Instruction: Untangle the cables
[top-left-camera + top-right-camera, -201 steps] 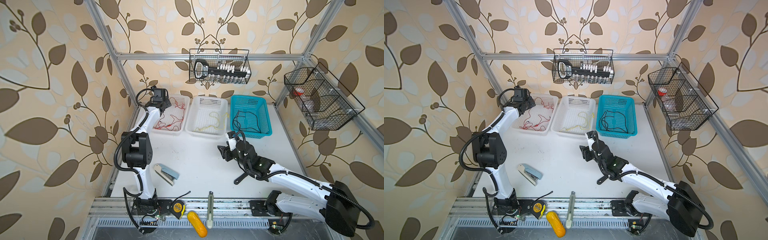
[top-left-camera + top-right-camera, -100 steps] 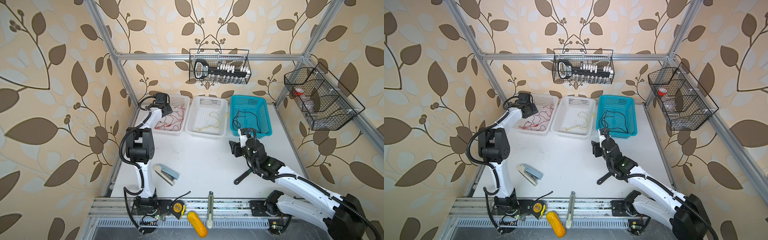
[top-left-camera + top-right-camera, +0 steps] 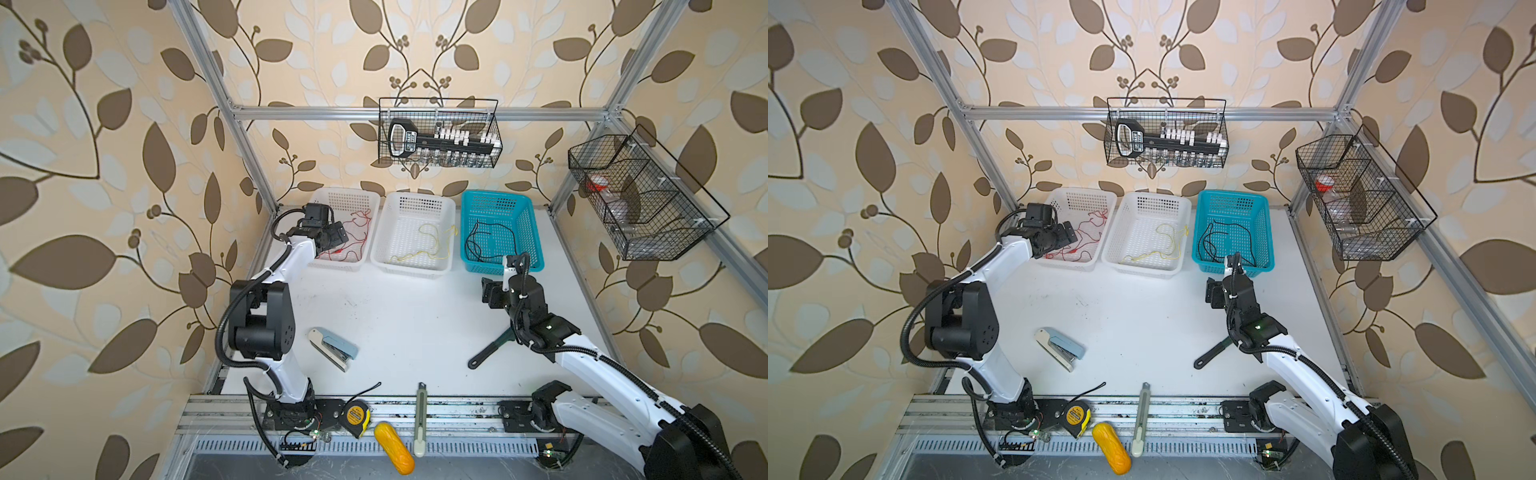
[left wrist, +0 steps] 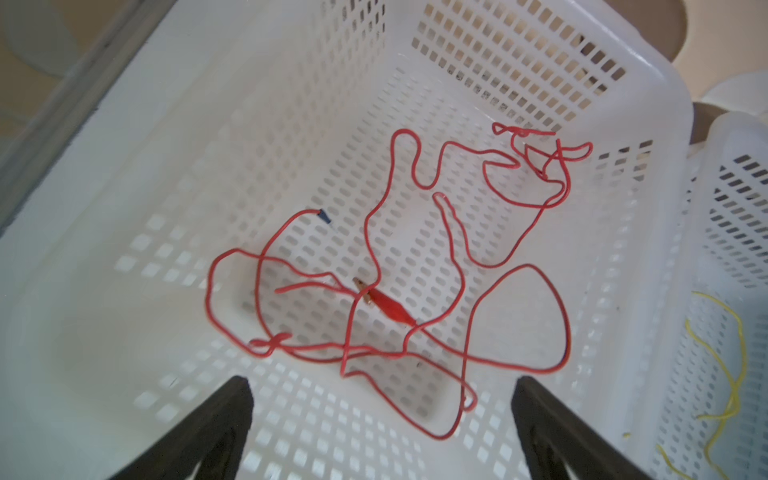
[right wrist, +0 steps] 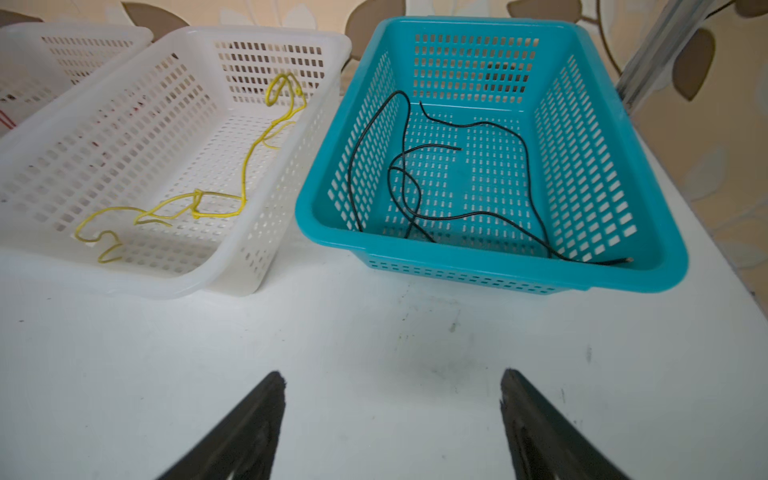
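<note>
In both top views the left gripper hangs over the near end of a white basket with its jaws spread wide. Nothing is between them. The red cable lies loose on the basket floor, under the jaws and beyond them. The right gripper is low over the bare table, jaws well apart, gripping nothing. The teal basket sits just ahead of it with the black cable inside. The yellow cable lies in the middle white basket, ahead of those jaws and off to one side.

From the left wrist, the two dark fingers stand far apart at the frame's edge, touching nothing. The red cable sprawls in crossing loops on the perforated floor in front of them. Some loops reach into the gap between the tips, though I cannot tell how far below the fingers they lie. A red alligator clip lies in the middle of the tangle, straight ahead of the jaws.

From the right wrist, the fingers are also wide apart, with only white tabletop between them. The black cable curls inside the teal basket ahead of the jaws, well apart from them. The yellow cable is kinked and knotted in the neighbouring white basket.
</note>
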Controlling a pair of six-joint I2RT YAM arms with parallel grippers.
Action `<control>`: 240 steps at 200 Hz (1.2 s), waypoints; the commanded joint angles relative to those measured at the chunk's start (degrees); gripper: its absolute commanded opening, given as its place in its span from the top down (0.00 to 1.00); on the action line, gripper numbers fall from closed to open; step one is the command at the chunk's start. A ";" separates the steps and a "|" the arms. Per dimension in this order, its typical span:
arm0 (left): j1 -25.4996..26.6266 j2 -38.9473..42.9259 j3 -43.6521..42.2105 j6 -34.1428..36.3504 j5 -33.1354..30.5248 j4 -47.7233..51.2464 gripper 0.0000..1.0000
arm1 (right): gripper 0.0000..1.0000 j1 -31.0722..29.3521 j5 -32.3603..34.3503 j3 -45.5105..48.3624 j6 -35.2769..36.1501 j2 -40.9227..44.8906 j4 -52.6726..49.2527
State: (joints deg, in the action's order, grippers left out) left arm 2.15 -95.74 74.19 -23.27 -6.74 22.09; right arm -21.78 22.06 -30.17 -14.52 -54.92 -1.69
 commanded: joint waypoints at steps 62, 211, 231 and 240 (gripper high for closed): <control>-0.50 23.86 -31.82 6.39 -21.36 -16.63 0.01 | 0.00 10.93 9.19 13.84 9.40 -3.39 30.33; -2.32 15.03 -55.52 18.81 -9.16 -67.00 0.01 | 0.00 15.93 -1.70 24.21 13.23 -19.94 66.72; -2.33 11.03 -56.99 20.05 -6.72 -73.31 0.01 | 0.00 14.44 -1.66 24.89 15.35 -22.60 70.47; -2.28 11.41 -55.49 19.94 -6.45 -69.77 0.01 | 0.00 16.00 -4.45 23.39 14.51 -21.98 66.37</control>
State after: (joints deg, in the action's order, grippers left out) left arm 0.62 -83.18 18.24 -5.69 -17.50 -41.56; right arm -6.42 20.91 -5.48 -1.30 -77.10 61.63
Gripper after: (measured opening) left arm 0.989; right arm 0.998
